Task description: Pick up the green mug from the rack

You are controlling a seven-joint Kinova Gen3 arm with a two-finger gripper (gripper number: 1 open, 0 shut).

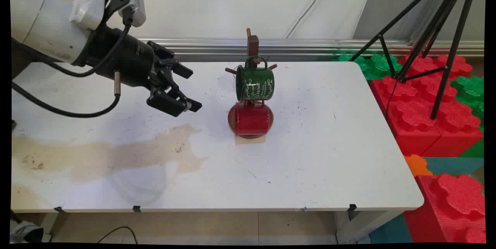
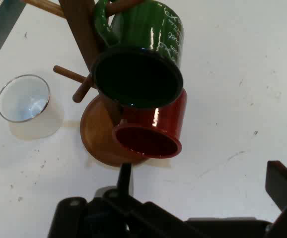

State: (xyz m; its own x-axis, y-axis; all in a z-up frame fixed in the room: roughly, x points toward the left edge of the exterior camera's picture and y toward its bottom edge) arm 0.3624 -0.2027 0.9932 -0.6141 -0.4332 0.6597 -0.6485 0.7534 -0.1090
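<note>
A wooden mug tree (image 1: pixel 253 45) stands mid-table on a round base (image 2: pixel 96 141). A green mug (image 1: pixel 255 83) with white lettering hangs from an upper peg, and a red mug (image 1: pixel 251 119) hangs just below it over the base. My gripper (image 1: pixel 192 89) hovers above the table to the left of the tree, a hand's width from the mugs, open and empty. In the hand view both mug mouths face me, the green mug (image 2: pixel 138 74) over the red mug (image 2: pixel 151 134), beyond the gripper (image 2: pixel 203 181). A white mug (image 2: pixel 24 105) stands upright on the table beside the tree.
My arm's brownish shadow falls over the table's left half. Off the table's right edge lie big red foam blocks (image 1: pixel 422 113) and green foam blocks (image 1: pixel 372 65), with a black tripod (image 1: pixel 438 28) standing on them. A metal rail (image 1: pixel 310 45) runs along the wall behind.
</note>
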